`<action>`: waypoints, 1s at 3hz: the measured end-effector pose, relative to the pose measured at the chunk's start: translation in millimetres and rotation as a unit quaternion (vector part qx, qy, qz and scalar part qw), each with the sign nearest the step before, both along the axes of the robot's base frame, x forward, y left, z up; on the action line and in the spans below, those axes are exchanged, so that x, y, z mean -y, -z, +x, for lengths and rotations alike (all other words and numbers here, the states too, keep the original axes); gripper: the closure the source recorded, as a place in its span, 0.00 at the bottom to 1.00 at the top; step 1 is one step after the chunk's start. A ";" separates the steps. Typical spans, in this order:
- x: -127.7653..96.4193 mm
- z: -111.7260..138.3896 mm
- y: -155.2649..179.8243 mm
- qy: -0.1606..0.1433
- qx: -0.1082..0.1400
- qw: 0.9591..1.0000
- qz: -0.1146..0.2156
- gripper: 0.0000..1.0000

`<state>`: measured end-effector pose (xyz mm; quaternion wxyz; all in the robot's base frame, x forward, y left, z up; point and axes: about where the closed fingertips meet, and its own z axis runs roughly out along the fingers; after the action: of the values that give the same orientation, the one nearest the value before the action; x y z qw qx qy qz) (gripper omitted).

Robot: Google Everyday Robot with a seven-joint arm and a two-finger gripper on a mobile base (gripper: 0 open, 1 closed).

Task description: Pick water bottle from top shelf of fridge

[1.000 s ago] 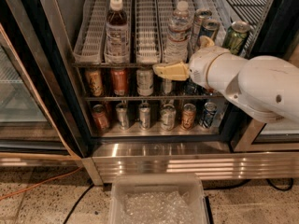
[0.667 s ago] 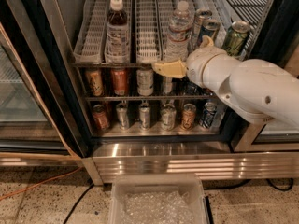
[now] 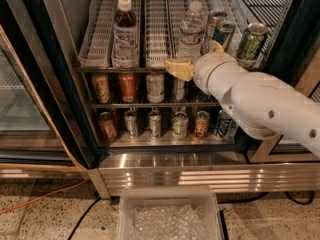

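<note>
Gripper [image 3: 197, 59] open, fingers [image 3: 179, 69] either side of water bottle [image 3: 191, 31] base, top shelf [image 3: 157, 29]; label txt unreadable.

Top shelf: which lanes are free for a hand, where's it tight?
Free: leftmost lane, bordered by fridge wall and brown-liquid bottle; lane between that bottle and water bottle. Crowded: cans right of the water bottle; gripper in front of its base.

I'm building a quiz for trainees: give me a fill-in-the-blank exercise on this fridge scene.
1. On the top shelf, the water bottle stands to the picture's ____ of the brown-liquid bottle.
2. The tool is at the base of the ____ bottle.
3. The lower shelves hold rows of ____.
Missing words: right; water; cans.
</note>
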<state>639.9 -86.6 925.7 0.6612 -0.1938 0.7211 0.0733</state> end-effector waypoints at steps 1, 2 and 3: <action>0.5 1.4 -0.9 0.019 0.008 1.000 0.010 0.22; 3.2 5.2 -1.8 0.039 0.015 0.999 0.022 0.22; 2.7 29.1 -2.0 0.049 0.022 0.998 0.039 0.24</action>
<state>669.0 -89.3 927.7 0.6869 -0.1334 0.7114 0.0647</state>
